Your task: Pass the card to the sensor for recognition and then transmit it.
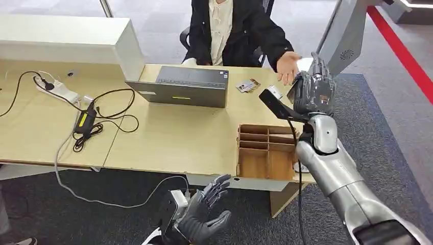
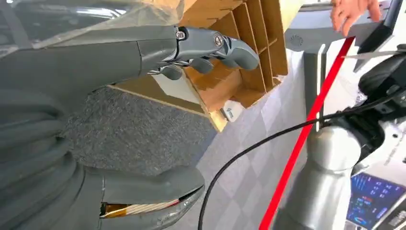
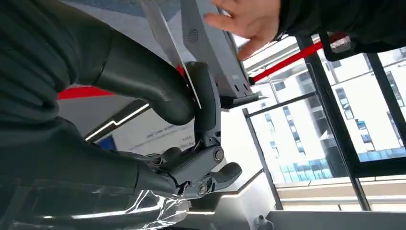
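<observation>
The card (image 3: 165, 40), pinched thinly between thumb and a finger of the raised right hand (image 1: 313, 92) just beside the person's open palm (image 1: 287, 65), could slip before they take it; the left hand (image 1: 207, 214) hangs empty, fingers spread.

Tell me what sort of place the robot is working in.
Probably an office reception or service counter. A person sits behind a light wooden desk with a laptop, a few cards and a wooden compartment organiser; the floor is carpet, and the right wrist view shows large windows onto buildings.
</observation>
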`<control>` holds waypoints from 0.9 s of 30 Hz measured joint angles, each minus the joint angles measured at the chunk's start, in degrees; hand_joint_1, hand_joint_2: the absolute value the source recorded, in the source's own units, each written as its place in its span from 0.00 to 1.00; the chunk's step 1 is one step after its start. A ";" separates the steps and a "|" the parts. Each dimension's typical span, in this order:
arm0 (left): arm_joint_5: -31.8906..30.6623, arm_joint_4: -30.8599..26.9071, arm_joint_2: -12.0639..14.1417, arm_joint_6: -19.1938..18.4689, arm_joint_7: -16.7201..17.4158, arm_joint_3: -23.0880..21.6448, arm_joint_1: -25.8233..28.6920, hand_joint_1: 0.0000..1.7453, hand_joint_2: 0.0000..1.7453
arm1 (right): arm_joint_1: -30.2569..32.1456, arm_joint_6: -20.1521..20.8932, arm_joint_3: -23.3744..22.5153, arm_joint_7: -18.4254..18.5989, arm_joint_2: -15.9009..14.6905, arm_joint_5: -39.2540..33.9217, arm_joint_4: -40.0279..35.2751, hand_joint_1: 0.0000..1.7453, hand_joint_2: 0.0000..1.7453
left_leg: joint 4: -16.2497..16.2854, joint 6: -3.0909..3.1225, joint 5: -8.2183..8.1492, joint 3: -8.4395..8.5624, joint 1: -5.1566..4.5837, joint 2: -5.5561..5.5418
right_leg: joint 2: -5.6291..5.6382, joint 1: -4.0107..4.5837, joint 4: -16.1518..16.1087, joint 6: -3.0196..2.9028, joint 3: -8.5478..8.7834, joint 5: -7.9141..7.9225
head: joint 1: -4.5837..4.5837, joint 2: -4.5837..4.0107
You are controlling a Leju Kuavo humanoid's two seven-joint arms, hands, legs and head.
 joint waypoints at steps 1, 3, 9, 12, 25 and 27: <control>-0.02 0.11 -0.07 -0.26 -0.04 0.00 -0.15 0.00 1.00 | -0.81 0.31 0.07 -0.11 0.15 -0.26 0.59 1.00 1.00 | 0.00 0.00 0.00 0.00 0.00 0.01 | 0.00 0.00 0.00 0.00 0.00 0.00 | -0.02 0.00; -0.18 0.42 -0.44 -0.89 -0.17 0.00 -0.46 0.00 1.00 | -2.70 0.89 0.31 -0.52 0.63 -0.61 2.11 1.00 1.00 | 0.00 0.00 0.01 0.01 0.00 0.00 | 0.00 0.00 0.01 0.00 0.00 0.01 | 0.00 0.00; -0.46 1.42 -1.68 -2.99 -0.35 0.00 -1.57 0.00 1.00 | -10.05 4.07 0.96 -2.34 3.26 -2.78 8.90 1.00 1.00 | 0.00 -0.01 0.03 0.00 0.00 0.00 | 0.00 0.00 0.05 0.01 0.00 0.01 | 0.00 0.00; -0.63 1.94 -1.99 -3.43 -0.35 0.00 -1.91 0.00 0.00 | -13.16 5.44 1.38 -2.75 5.22 -3.82 12.51 1.00 1.00 | 0.00 -0.01 0.03 0.01 0.01 0.00 | 0.00 0.00 0.06 0.01 -0.01 0.01 | 0.00 0.00; -1.51 3.74 -3.87 -3.10 0.70 -0.02 -2.36 0.00 0.00 | -18.36 7.47 3.15 -0.15 12.11 -4.11 25.09 1.00 1.00 | 0.00 -0.01 0.03 0.00 0.00 0.00 | 0.00 0.00 0.04 0.01 -0.02 0.01 | -0.02 0.00; -1.64 3.82 -4.02 -2.75 0.85 -0.02 -2.29 0.00 0.00 | -18.35 7.50 3.32 0.00 12.59 -4.59 26.27 1.00 1.00 | 0.01 -0.01 0.03 0.01 0.00 0.00 | 0.00 0.00 0.03 0.01 -0.01 0.01 | 0.00 0.00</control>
